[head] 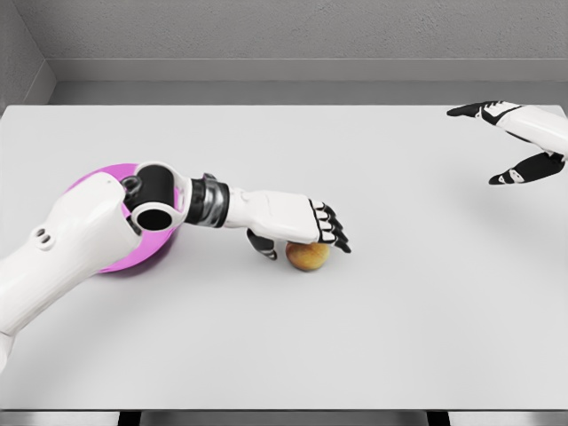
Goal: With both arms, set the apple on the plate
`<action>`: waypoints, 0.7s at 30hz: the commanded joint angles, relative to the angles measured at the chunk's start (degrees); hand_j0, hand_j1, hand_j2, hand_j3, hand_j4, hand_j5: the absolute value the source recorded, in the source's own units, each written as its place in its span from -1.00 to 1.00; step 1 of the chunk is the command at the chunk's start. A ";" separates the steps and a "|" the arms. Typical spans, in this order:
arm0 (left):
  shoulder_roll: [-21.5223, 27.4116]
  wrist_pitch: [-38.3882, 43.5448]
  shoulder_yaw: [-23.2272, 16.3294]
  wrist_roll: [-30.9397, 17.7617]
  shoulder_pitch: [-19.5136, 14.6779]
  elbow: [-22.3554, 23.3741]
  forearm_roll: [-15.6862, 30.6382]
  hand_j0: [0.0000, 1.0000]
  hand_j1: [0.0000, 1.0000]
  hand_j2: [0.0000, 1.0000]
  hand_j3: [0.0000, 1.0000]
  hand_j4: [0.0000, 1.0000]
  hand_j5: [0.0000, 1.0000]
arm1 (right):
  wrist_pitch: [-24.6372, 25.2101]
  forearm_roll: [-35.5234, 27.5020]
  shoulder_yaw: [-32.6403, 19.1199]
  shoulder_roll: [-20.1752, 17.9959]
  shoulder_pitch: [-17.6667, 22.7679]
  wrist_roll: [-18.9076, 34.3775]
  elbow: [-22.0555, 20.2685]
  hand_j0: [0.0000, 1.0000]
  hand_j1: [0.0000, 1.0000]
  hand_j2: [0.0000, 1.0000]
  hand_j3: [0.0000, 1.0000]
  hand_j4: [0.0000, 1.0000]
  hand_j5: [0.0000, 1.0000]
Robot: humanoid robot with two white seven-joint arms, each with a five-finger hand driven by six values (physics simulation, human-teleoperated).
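A yellow-red apple (308,256) lies on the white table, a little right of the middle. My left hand (302,232) hovers right over it, palm down, with the fingers (334,232) stretched over its top and the thumb (262,246) at its left side; the fingers are not closed around it. The pink plate (115,263) sits at the left, mostly hidden behind my left forearm and elbow. My right hand (497,142) is raised at the far right, fingers spread and holding nothing.
The white table (399,293) spans the view, with its front edge at the bottom and a grey wall behind.
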 commanded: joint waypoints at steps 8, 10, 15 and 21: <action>-0.10 0.14 -1.10 0.02 -0.09 0.10 0.07 0.71 0.71 0.71 0.71 0.71 0.71 | 0.17 -0.42 0.05 -0.08 -0.26 -0.03 -0.46 1.00 1.00 1.00 1.00 1.00 1.00; -0.10 0.14 -1.10 0.02 -0.09 0.10 -0.01 0.65 0.65 0.65 0.65 0.65 0.65 | 0.17 -0.42 0.05 -0.08 -0.35 -0.03 -0.63 1.00 1.00 1.00 1.00 1.00 1.00; 0.08 0.14 -1.36 0.02 0.00 0.10 -0.01 0.65 0.65 0.65 0.65 0.65 0.65 | 0.17 -0.42 -0.03 -0.08 -0.70 -0.03 -0.81 1.00 1.00 1.00 1.00 1.00 1.00; -0.01 0.14 -1.80 0.02 0.00 -0.08 -0.01 0.60 0.60 0.60 0.60 0.60 0.60 | 0.17 -0.42 -0.03 -0.16 -0.79 -0.03 -0.81 1.00 1.00 1.00 1.00 1.00 1.00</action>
